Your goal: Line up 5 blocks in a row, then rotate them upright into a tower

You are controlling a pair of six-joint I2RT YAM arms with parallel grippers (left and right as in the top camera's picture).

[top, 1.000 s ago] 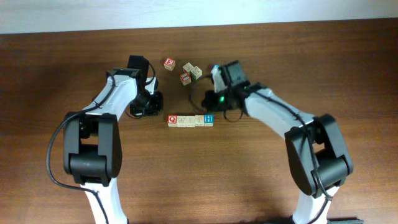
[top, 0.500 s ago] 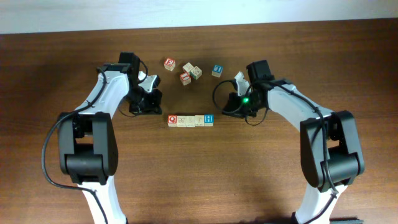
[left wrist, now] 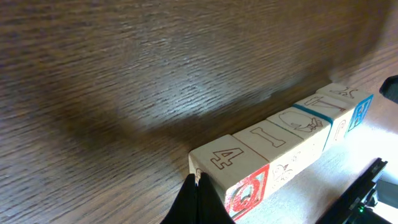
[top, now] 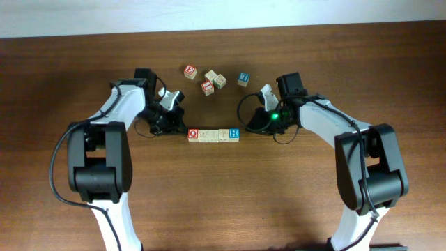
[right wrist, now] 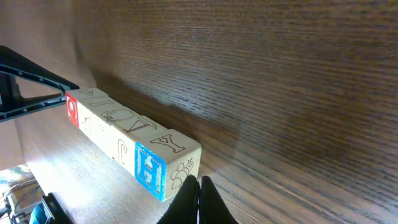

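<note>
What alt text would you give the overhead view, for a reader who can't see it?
A straight row of alphabet blocks lies on a brown wooden table, with the shut left gripper by its red-faced end and the shut right gripper by its blue-faced end. Five loose blocks lie scattered beyond the row.

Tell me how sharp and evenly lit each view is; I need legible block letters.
Overhead: even light, sharp, but the row of blocks is small, letters barely readable. Left wrist: the row crisp, the far table soft, a broad shadow beside the row. Right wrist: the blue H block crisp, a bright patch lower left.
</note>
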